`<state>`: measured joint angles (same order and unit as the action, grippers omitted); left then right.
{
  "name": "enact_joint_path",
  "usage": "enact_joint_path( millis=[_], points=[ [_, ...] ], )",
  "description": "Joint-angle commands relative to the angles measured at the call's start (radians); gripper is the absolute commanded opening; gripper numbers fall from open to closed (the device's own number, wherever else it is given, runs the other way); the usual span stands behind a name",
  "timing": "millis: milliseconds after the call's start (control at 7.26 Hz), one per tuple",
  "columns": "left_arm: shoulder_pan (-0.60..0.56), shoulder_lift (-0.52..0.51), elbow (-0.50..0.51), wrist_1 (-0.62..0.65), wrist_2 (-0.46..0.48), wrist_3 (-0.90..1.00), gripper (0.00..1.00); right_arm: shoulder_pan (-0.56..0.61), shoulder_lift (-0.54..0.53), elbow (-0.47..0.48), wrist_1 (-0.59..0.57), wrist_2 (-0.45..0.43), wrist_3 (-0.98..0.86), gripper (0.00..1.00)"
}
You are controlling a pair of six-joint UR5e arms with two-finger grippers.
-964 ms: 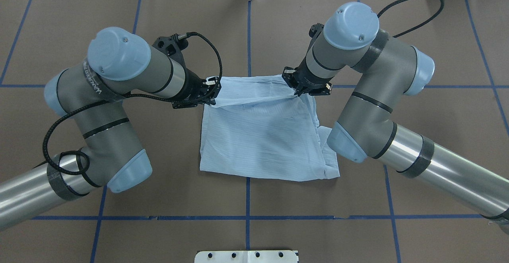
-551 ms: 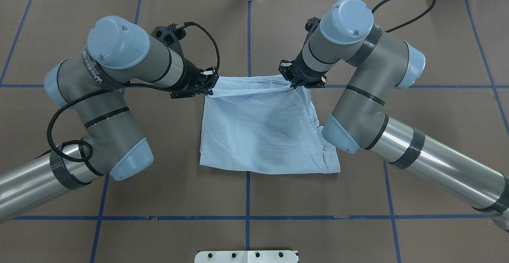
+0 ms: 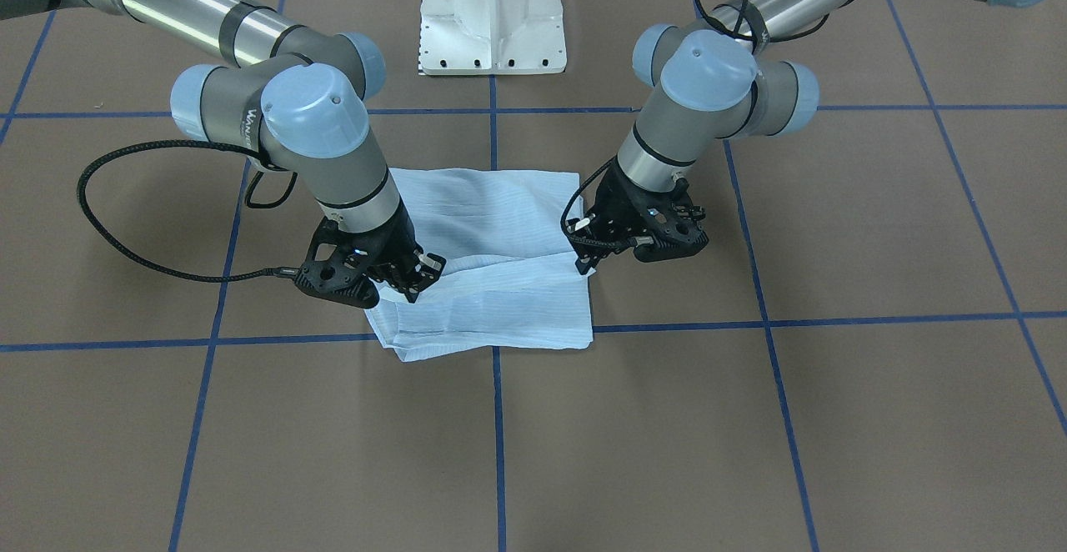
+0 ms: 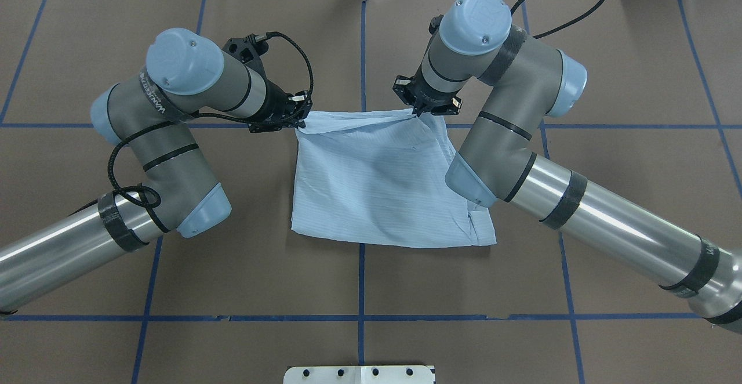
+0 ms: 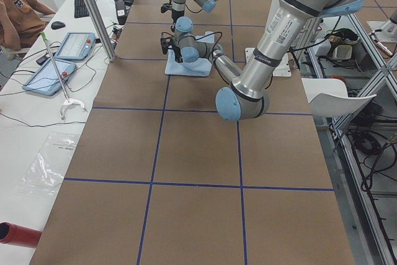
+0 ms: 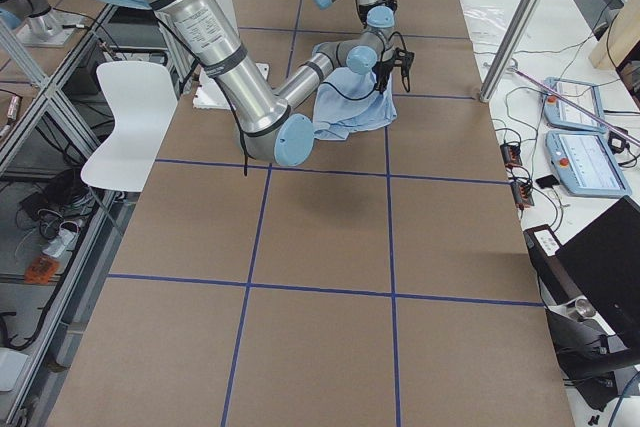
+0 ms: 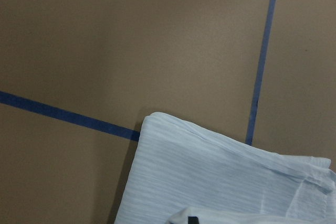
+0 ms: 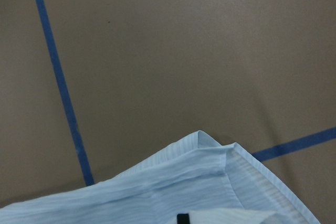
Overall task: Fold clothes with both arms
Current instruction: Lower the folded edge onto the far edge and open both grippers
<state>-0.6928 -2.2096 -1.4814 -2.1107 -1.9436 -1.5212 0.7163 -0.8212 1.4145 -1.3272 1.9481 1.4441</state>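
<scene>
Pale-blue striped cloth, the shirt (image 4: 377,187), lay in the middle of the brown counter (image 4: 666,71), folded to a rough square between the two arms. Its near edge, toward the robot, rested on the counter. Its far edge reached the blue tape line (image 4: 637,126) that crossed the counter from side to side, and there an upper layer was doubled over the lower one. The left arm (image 4: 174,94) bent down to the far left corner of the shirt, and its jaws were closed on the cloth at that corner. The right arm (image 4: 493,100) did the same at the far right corner, with its jaws also clamped on the cloth. In each wrist view a folded corner of the shirt filled the lower part, with bare counter and tape behind it. In the front-facing view the white base (image 3: 492,27) stood behind the shirt, well apart from it.
</scene>
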Motion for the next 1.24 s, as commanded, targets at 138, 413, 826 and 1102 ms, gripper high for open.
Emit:
enact_joint_path(
  millis=[138, 413, 826, 1102],
  points=[
    [-0.002, -0.012, 0.072, -0.052, 0.0, -0.001, 0.0, 0.0, 0.019, -0.097, 0.062, 0.0, -0.001, 0.0],
    [-0.001, -0.016, 0.072, -0.055, 0.0, -0.01, 0.0, -0.001, 0.025, -0.097, 0.062, 0.0, 0.002, 0.27],
    [-0.023, -0.022, 0.078, -0.046, 0.005, -0.028, 0.99, 0.003, 0.023, -0.101, 0.062, 0.014, 0.007, 1.0],
    [-0.086, -0.021, 0.101, -0.031, 0.0, -0.013, 0.99, 0.021, 0.022, -0.083, 0.06, 0.058, 0.002, 1.0]
  ],
)
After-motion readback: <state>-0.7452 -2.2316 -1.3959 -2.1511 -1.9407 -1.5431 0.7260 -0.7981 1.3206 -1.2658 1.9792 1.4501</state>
